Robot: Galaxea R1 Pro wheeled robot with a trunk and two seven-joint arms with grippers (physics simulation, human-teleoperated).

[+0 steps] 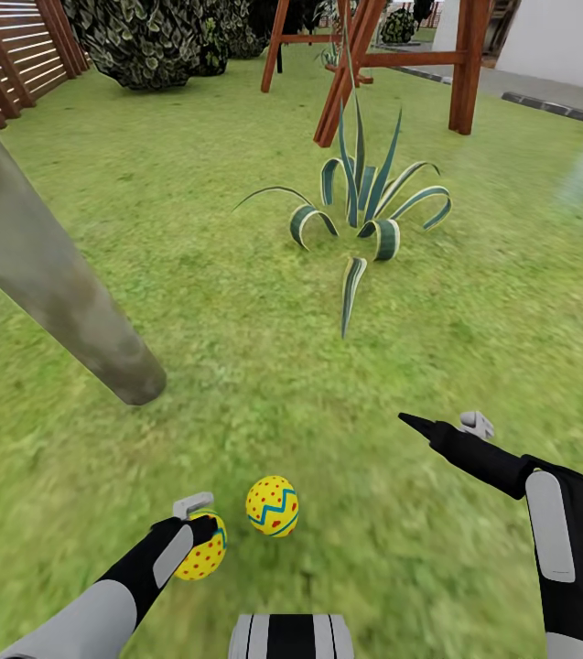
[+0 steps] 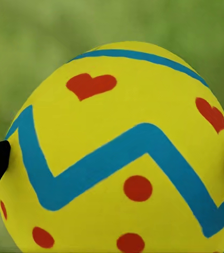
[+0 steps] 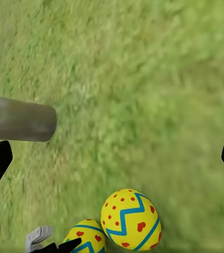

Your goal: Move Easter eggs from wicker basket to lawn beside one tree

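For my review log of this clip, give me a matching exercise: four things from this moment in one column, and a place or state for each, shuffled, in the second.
Things:
1. left gripper
2. right gripper
3. free egg
4. tree trunk

States:
a. lying on the lawn, touched by nothing
b. rising from the grass, ahead and to the left of the eggs
c. shut on an egg
d. open, holding nothing, above grass

Pairs: 1-c, 2-d, 3-a, 4-b
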